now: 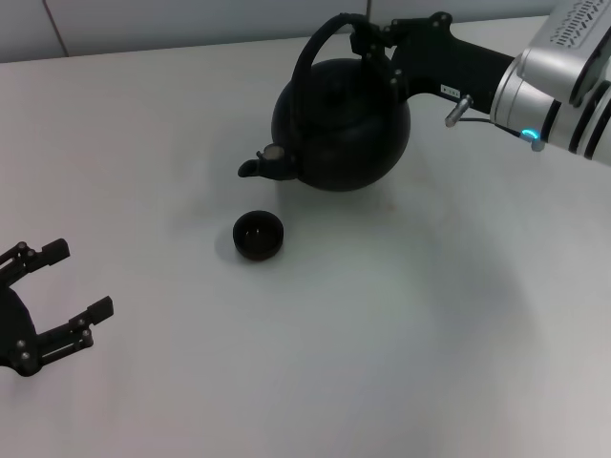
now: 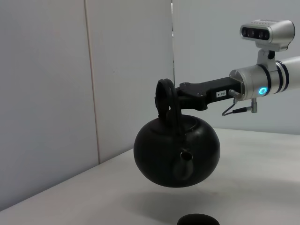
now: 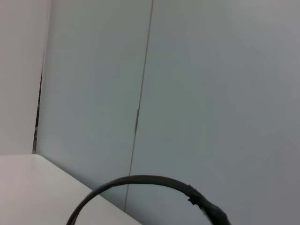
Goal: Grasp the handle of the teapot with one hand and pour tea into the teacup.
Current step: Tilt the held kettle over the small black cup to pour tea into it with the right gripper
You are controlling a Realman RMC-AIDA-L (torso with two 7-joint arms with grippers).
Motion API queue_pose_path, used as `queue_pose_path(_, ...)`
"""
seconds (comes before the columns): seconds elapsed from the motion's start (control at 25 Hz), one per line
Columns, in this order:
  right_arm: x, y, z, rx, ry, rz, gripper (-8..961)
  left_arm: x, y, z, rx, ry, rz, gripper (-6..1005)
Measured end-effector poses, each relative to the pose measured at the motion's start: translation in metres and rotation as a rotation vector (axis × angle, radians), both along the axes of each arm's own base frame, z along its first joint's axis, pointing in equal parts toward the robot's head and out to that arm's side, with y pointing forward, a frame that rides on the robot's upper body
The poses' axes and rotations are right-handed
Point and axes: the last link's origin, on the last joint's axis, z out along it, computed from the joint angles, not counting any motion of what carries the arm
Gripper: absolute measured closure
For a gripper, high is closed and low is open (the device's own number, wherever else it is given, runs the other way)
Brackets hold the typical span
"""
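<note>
The large round black teapot hangs above the white table; in the left wrist view the teapot casts a shadow below it. My right gripper is shut on its arched handle, reaching in from the back right. The stubby spout points towards my left side, a little behind the small black teacup. The teacup's rim shows under the pot. I see no tea. A strip of the handle shows in the right wrist view. My left gripper rests open at the front left.
A pale panelled wall stands behind the table. The right arm's silver forearm crosses the back right corner. Bare tabletop lies in front of and to the right of the cup.
</note>
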Motion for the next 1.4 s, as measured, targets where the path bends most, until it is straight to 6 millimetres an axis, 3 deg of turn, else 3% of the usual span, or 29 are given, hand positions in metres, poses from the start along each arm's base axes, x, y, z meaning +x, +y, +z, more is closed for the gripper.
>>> queue_pose_path(0.52, -0.0014, -0.0051, 0.0025, 0.035, -0.14, 0.148, 872, -0.0003, -0.0007, 0.0026, 0.011, -0.006, 0.001, 165)
queue_pose_path(1.4, -0.0093, 0.0027, 0.0078, 0.101, -0.288, 0.274, 871, -0.0013, -0.001, 0.0037, 0.018, -0.009, 0.009, 166)
